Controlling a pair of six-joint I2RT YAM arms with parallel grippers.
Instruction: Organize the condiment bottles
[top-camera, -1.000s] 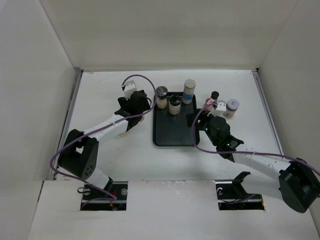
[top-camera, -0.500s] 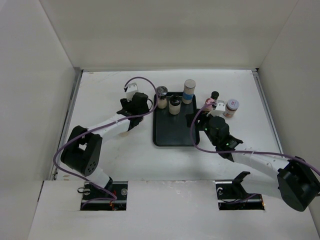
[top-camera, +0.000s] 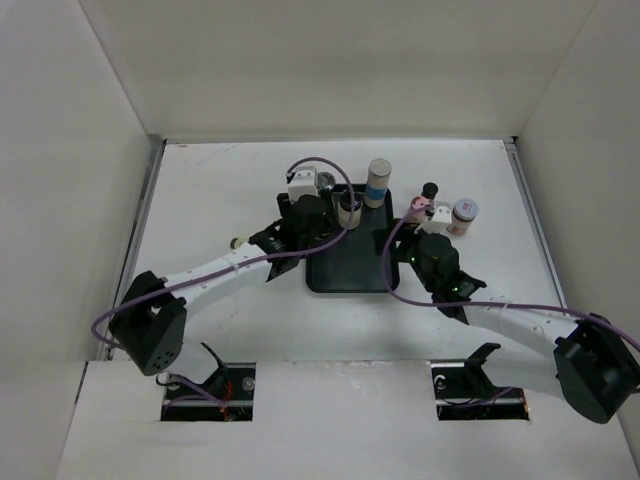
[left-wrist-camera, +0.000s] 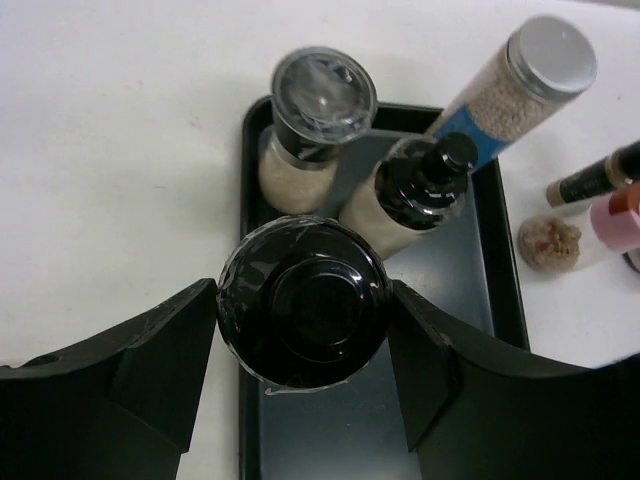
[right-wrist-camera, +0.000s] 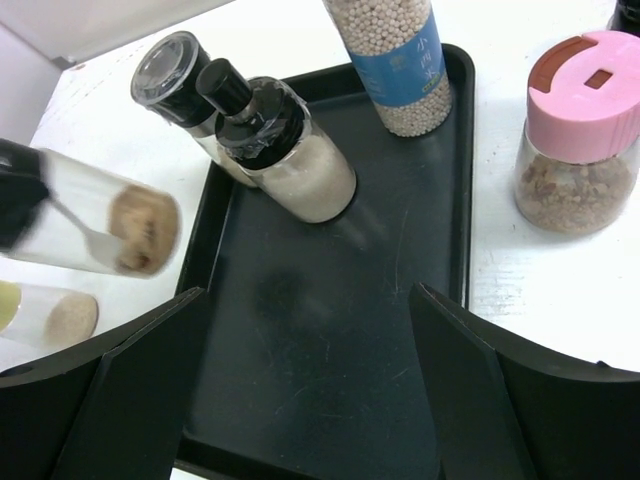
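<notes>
Over the tray's left rim, the left claw is clenched on a black-capped jar, a finger pressing each side of the cap. Behind it, in the tray's far left corner, stands a clear-lidded shaker, with a black-topped bottle just beside it to the right. A tall bottle with a blue label and silvery cap stands at the tray's far right corner. Off the tray's right side, a pink-capped jar sits on the table. The right claw hangs released above the tray's right edge, fingers wide apart and grasping nothing. Left of the tray, another jar is partly seen.
</notes>
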